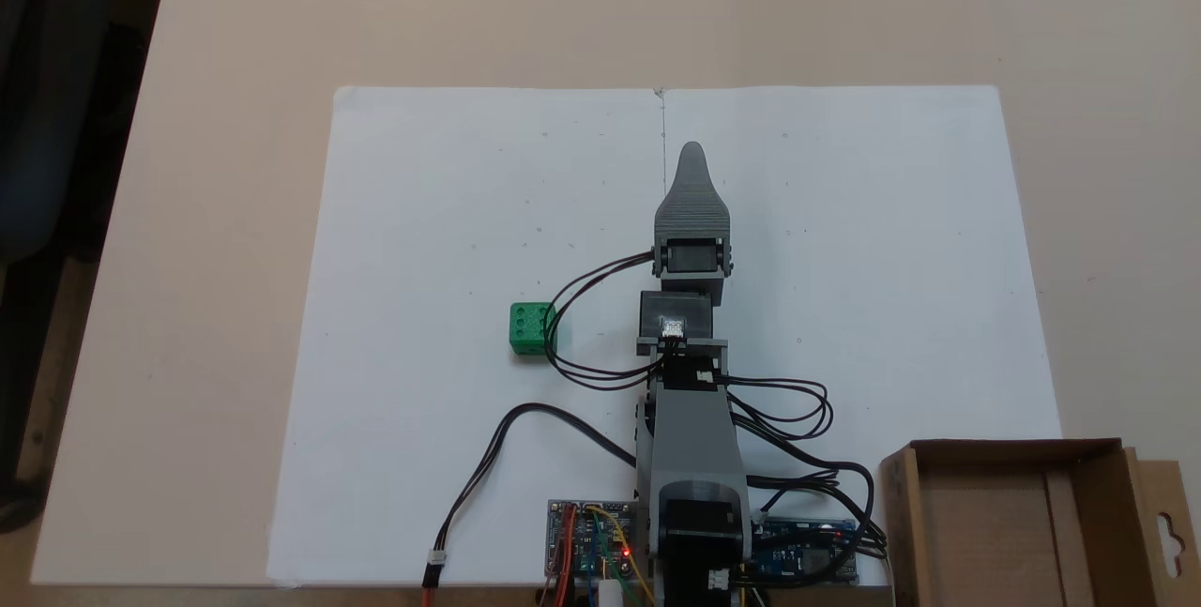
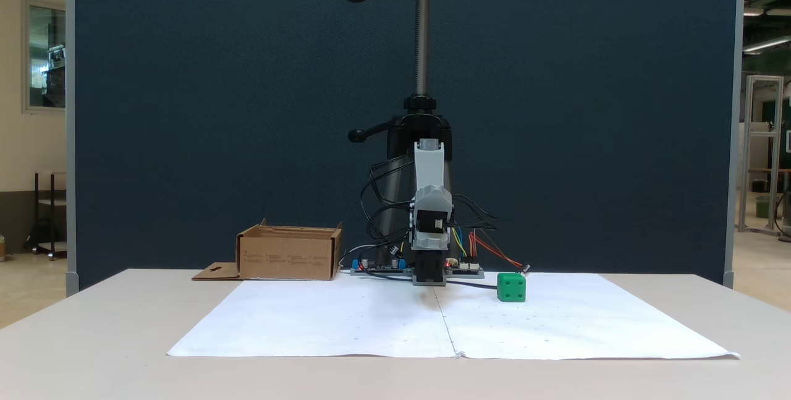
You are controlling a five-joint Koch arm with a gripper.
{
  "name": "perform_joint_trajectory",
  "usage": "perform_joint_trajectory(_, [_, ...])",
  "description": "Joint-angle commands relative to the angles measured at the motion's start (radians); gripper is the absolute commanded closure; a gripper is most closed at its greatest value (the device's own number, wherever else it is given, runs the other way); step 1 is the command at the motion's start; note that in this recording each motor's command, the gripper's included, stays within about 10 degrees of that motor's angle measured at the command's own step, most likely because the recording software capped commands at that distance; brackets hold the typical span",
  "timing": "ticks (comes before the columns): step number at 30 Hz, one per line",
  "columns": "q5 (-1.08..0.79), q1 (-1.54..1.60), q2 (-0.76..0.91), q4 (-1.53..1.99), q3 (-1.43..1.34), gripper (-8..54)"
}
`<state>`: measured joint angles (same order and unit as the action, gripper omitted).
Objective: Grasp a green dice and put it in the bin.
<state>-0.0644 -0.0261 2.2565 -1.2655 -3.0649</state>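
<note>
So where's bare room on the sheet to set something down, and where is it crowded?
Free: the white sheet beyond and beside the gripper, and its stretch past the green dice. Crowded: the near edge by the arm base, with circuit boards, looping cables and the bin.

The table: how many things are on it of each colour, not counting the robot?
Green: 1, the green dice
Brown: 1, the cardboard bin
White: 2, the paper sheets lying side by side
Total: 4
</note>
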Motion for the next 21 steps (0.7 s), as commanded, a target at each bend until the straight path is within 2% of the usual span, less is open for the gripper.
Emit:
perform_joint_trajectory(1, [-0.075,-0.015,0.100,-0.086,-0.061,1.1])
perform_joint_trajectory(21, [-0.074,-0.011,0.103,-0.089,-0.061,1.4])
